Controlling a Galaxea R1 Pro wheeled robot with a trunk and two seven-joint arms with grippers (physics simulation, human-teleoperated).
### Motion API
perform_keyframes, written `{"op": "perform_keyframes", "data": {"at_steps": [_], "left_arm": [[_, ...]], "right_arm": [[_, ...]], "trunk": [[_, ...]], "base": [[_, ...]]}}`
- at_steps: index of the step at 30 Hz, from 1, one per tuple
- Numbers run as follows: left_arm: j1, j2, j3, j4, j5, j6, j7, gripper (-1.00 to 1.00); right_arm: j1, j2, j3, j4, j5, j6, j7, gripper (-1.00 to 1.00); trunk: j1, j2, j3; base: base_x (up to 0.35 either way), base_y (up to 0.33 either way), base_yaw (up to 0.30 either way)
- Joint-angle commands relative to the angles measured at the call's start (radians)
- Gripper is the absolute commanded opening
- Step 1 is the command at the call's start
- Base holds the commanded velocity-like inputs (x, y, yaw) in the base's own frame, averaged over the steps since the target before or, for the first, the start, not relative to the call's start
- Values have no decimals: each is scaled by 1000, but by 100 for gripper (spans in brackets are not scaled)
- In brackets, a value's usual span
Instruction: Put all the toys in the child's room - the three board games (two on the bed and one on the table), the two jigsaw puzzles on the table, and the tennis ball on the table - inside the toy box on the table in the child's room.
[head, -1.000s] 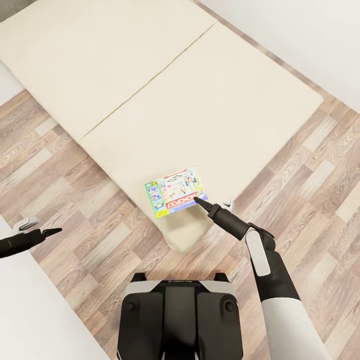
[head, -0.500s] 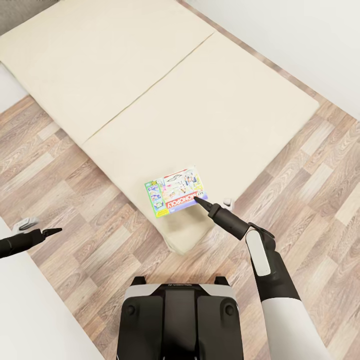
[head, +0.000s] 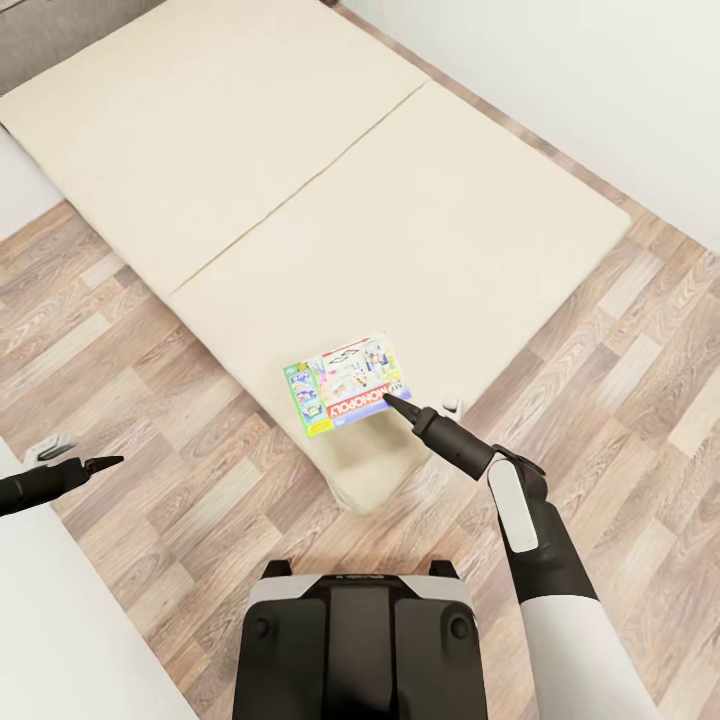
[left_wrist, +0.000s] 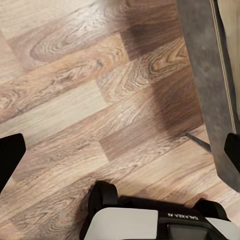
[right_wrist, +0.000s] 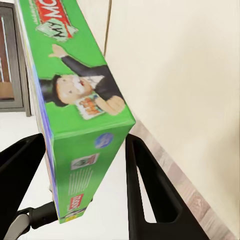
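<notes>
- Board games: one, a Monopoly box (head: 348, 385), held above the foot corner of the bed (head: 330, 200).
- Beds: one, with a beige mattress in two sections.
- Right gripper (head: 392, 403): one, its fingers (right_wrist: 147, 190) either side of the box's green edge, pinching it.
- Left gripper (head: 105, 462): one, over the wood floor (head: 170, 480), fingers (left_wrist: 10, 157) spread wide, holding nothing.

Bed (head: 330, 180) cut off at the head view's top edge.

Bare bed (head: 300, 180) beyond Monopoly box (head: 345, 386), unobstructed.
</notes>
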Motion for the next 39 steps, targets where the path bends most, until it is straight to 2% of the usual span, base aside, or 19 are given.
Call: {"op": "perform_keyframes", "data": {"at_steps": [1,39], "left_arm": [[0,0,2,0,3,6,-2,100],[-1,0,0,0,3,6,-3,100]], "right_arm": [[0,1,1,0,-2,6,2,-100],[0,4,9,-2,-2,5,1,-100]], "trunk": [[0,-1,1],[0,-1,64]], "base": [[0,0,0],[0,0,0]]}}
